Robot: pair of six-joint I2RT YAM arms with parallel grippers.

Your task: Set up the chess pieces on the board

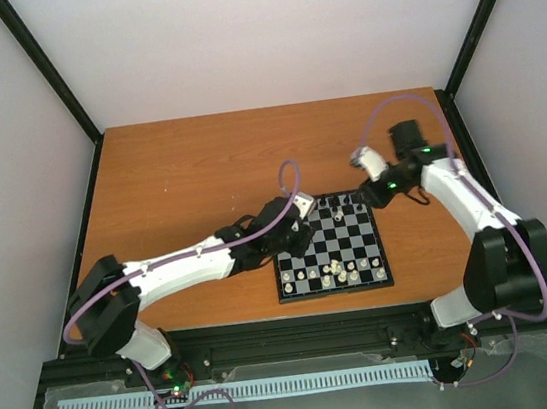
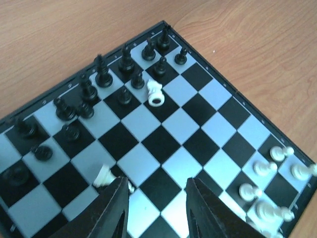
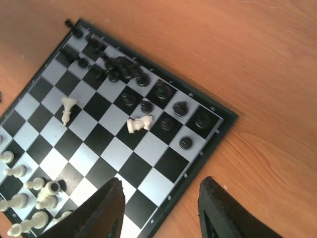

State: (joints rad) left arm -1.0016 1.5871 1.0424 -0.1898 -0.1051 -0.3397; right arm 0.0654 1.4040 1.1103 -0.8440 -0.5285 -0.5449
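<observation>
Left gripper (image 2: 156, 186), fingers parted and empty, hangs well above board (image 2: 163, 144). We see fallen white piece (image 2: 106, 176) just beside finger on view's left, outside gap; its long axis unclear. Left arm nearer, we judge: sideways shift needed. Right gripper (image 3: 161, 191) parted, empty, above board's edge.

Chess pieces (image 1: 335, 269) indistinct from overhead
</observation>
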